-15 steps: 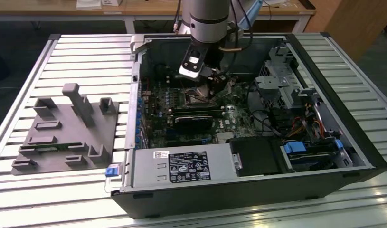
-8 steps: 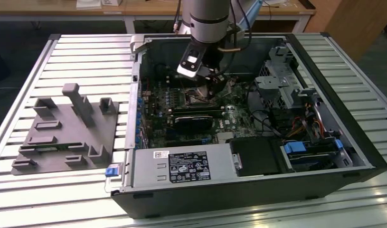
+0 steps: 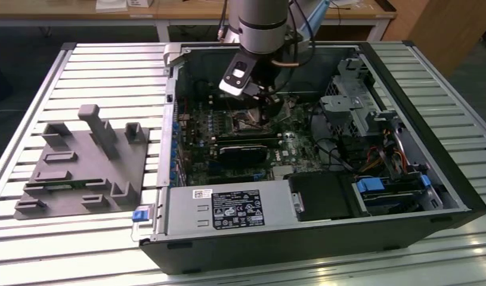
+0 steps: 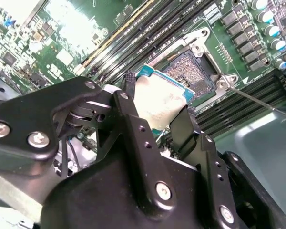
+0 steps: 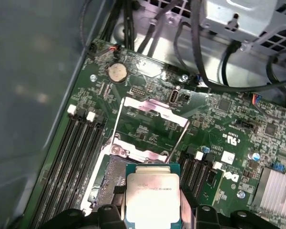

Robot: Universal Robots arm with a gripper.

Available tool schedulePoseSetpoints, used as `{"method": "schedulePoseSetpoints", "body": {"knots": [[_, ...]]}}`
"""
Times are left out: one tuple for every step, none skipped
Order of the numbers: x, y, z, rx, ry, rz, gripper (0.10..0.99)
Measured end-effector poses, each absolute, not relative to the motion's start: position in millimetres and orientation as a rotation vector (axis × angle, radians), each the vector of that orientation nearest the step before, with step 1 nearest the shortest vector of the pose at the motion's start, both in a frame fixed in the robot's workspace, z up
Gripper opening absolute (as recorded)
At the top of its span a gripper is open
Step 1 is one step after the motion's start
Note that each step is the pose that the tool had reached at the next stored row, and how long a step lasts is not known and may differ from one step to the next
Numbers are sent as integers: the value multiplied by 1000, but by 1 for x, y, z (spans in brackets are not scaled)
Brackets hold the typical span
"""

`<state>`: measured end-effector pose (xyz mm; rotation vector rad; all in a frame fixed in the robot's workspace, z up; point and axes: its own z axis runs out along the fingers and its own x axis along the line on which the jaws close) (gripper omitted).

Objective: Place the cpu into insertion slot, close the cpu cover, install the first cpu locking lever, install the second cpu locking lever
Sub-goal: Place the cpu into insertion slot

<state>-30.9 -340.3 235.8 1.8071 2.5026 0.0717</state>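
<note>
The cpu (image 5: 152, 198) sits flat between the two fingers of the tool (image 4: 155, 98), which is closed on its edges. It hangs close over one side of the slot (image 4: 193, 71) and is not yet seated. The cover (image 5: 150, 106) is folded open beside the slot. All this is inside a computer case (image 3: 306, 244) on the table (image 3: 107, 65).

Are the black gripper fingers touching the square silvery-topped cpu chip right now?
Touching. The second wrist view shows the black fingers pressed against opposite edges of the silvery square cpu.
</note>
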Motion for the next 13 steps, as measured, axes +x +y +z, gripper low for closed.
{"method": "schedulePoseSetpoints", "body": {"knots": [[-31, -340, 236, 1820, 2493, 71, 541], [-31, -340, 236, 1833, 2483, 71, 541], [-31, -340, 236, 1847, 2473, 70, 541], [-31, -340, 236, 1860, 2463, 70, 541], [-31, -340, 236, 1875, 2451, 69, 541], [-31, -340, 236, 1888, 2440, 69, 541], [-31, -340, 236, 1902, 2429, 68, 541], [-31, -340, 236, 1917, 2417, 68, 541], [-31, -340, 236, 1932, 2405, 67, 541], [-31, -340, 236, 1946, 2393, 67, 541], [-31, -340, 236, 1961, 2380, 66, 541], [-31, -340, 236, 1975, 2368, 66, 541], [-31, -340, 235, 1991, 2354, 65, 541]]}}
